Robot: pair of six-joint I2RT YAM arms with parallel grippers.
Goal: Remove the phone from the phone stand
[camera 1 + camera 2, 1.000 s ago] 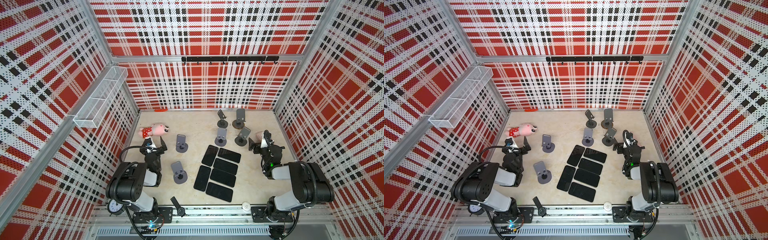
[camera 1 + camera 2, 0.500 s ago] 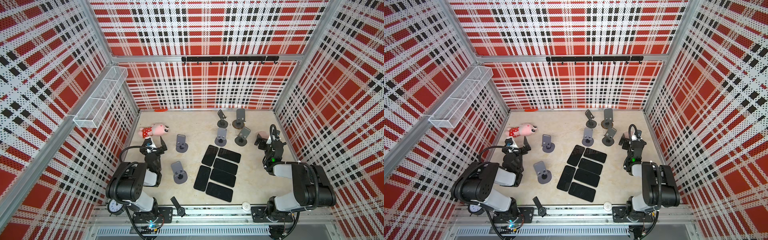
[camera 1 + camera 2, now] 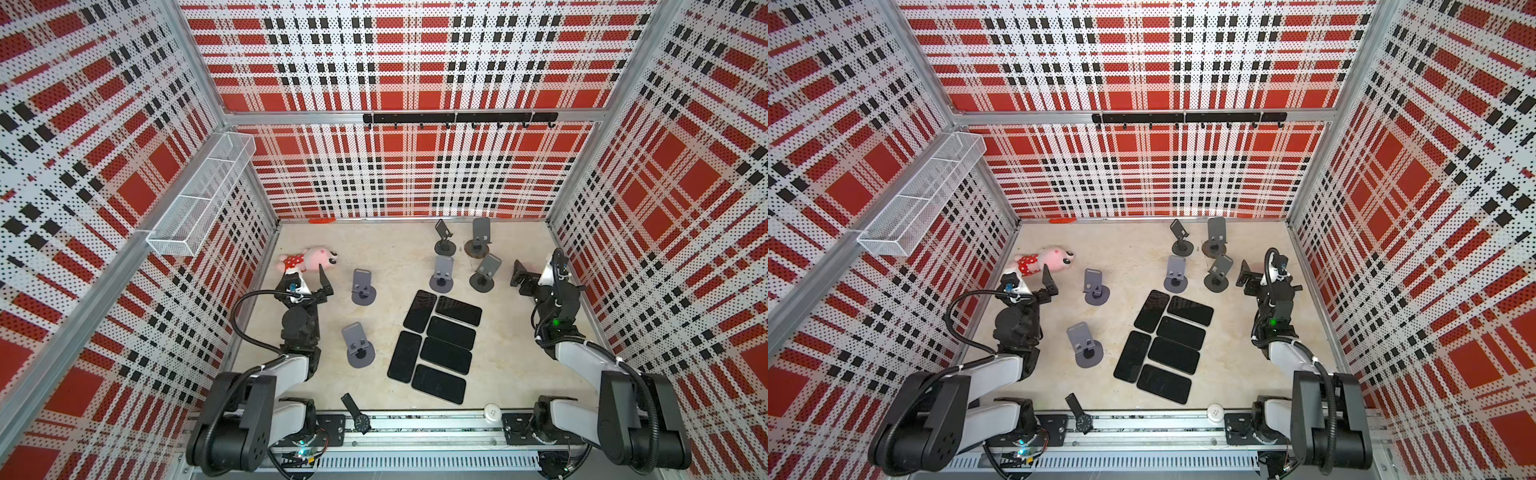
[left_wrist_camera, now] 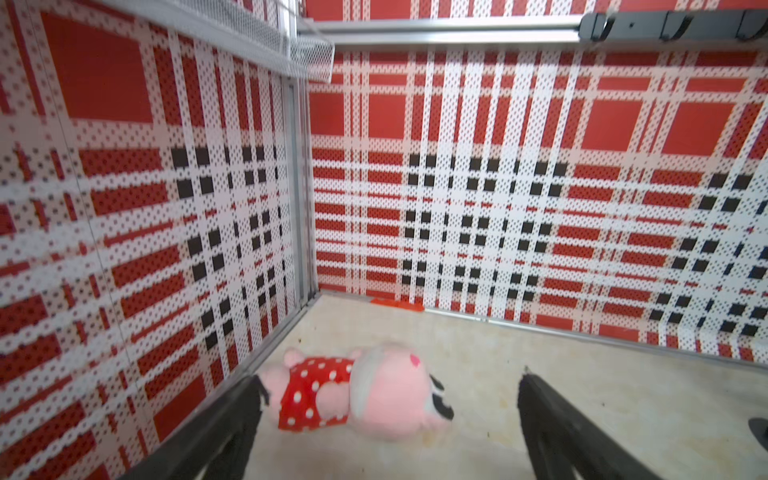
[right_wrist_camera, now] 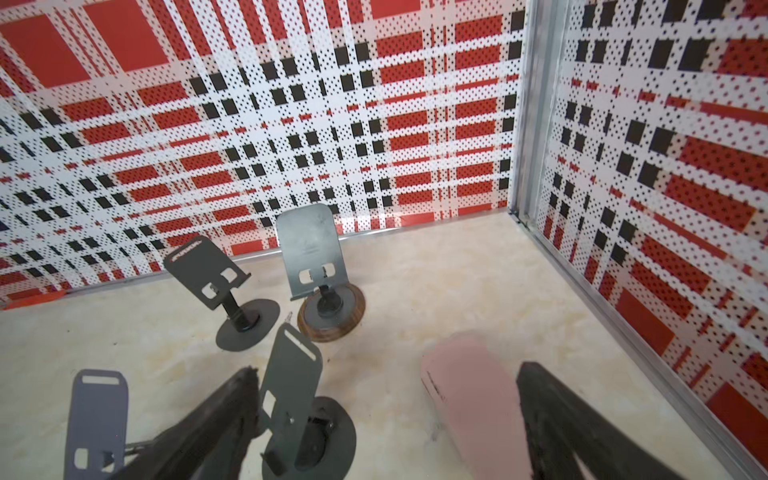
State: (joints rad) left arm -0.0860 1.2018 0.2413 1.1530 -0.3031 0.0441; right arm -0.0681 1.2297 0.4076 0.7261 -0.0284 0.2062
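Observation:
Several grey phone stands stand on the table, among them one at the left (image 3: 363, 284), one nearer the front (image 3: 357, 345) and one close to my right gripper (image 3: 484, 272) (image 5: 291, 386). None of them carries a phone. Several black phones (image 3: 436, 340) (image 3: 1169, 340) lie flat, side by side, mid-table. My right gripper (image 3: 536, 276) (image 3: 1260, 276) (image 5: 388, 372) is open at the right, well above a flat pink oblong object (image 5: 473, 399). My left gripper (image 3: 307, 282) (image 3: 1027, 282) (image 4: 390, 384) is open and empty.
A pink plush toy in a red dotted dress (image 3: 309, 259) (image 4: 357, 395) lies just beyond the left gripper by the left wall. A wristwatch (image 3: 357, 415) lies at the front rail. A white wire basket (image 3: 203, 195) hangs on the left wall. Walls close in on three sides.
The right gripper has risen, and is now well above the pink object. The left arm has risen too.

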